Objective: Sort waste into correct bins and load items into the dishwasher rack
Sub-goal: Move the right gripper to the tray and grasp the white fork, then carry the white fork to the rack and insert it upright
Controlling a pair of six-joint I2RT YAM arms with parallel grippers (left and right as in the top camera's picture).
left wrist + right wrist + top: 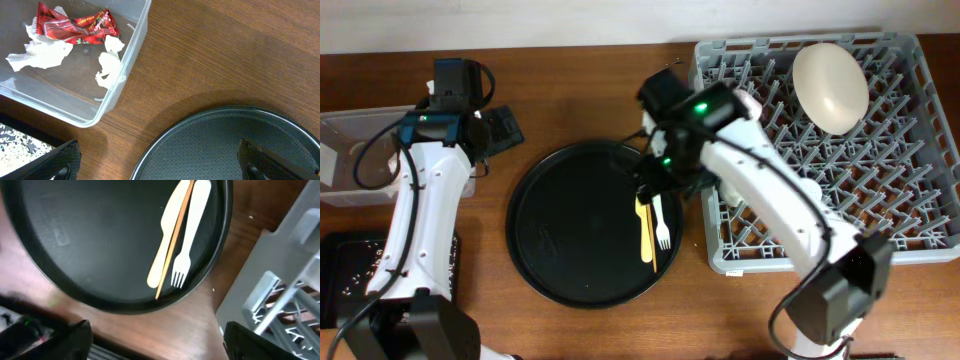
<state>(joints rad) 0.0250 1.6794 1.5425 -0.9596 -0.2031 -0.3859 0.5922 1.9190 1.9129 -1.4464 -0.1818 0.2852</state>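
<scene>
As they lie apart, white fork (192,225), pale yellow utensil (160,255)

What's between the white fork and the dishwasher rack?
Right wrist view: just the round black tray's rim and a strip of bare wooden table between white fork and dishwasher rack.

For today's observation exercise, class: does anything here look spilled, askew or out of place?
Nothing spilled or broken. Only the white fork, yellow knife and thin wooden stick lie loose on the round black tray, outside the dishwasher rack.
</scene>
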